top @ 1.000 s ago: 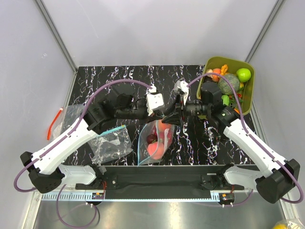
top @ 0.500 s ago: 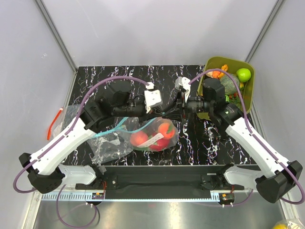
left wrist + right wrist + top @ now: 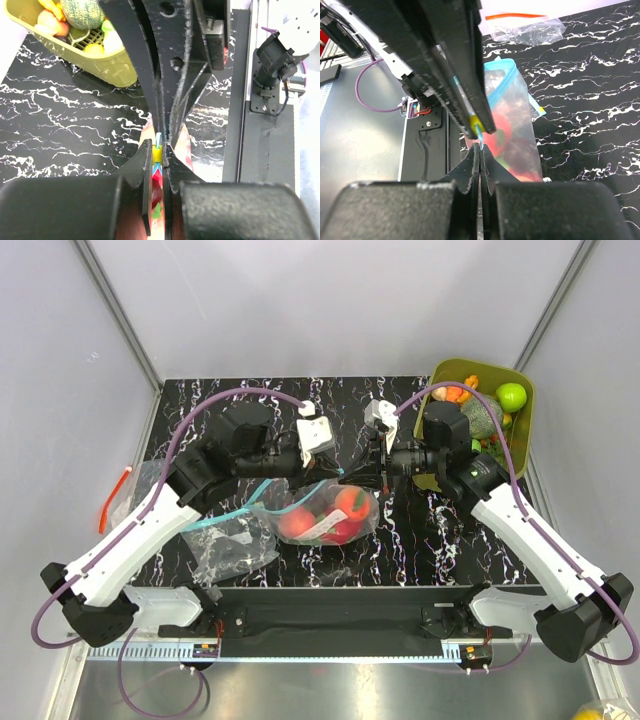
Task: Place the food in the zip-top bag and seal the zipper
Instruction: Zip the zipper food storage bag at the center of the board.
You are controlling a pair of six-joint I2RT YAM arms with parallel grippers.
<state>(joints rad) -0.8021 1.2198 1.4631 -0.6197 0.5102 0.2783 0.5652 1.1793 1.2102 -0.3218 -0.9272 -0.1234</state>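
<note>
The zip-top bag [image 3: 318, 502] hangs between both grippers over the middle of the table, with red and orange food [image 3: 346, 510] inside. My left gripper [image 3: 158, 150] is shut on the yellow slider of the zipper [image 3: 158, 141]. Tip to tip against it, my right gripper [image 3: 479, 150] is shut on the blue-green end of the zipper [image 3: 481, 141]. In the top view the left gripper [image 3: 335, 474] and right gripper [image 3: 356, 480] meet at the bag's upper right corner. More food [image 3: 511, 396] lies in the tub.
An olive-green tub [image 3: 528, 410] of toy produce stands at the back right. A crumpled clear bag [image 3: 235, 548] lies at the front left, and another with an orange-red strip [image 3: 112, 498] lies off the table's left edge.
The right gripper has shut on the zipper's end. The bag, which hung straight down, now stretches sideways to the left below the grippers.
</note>
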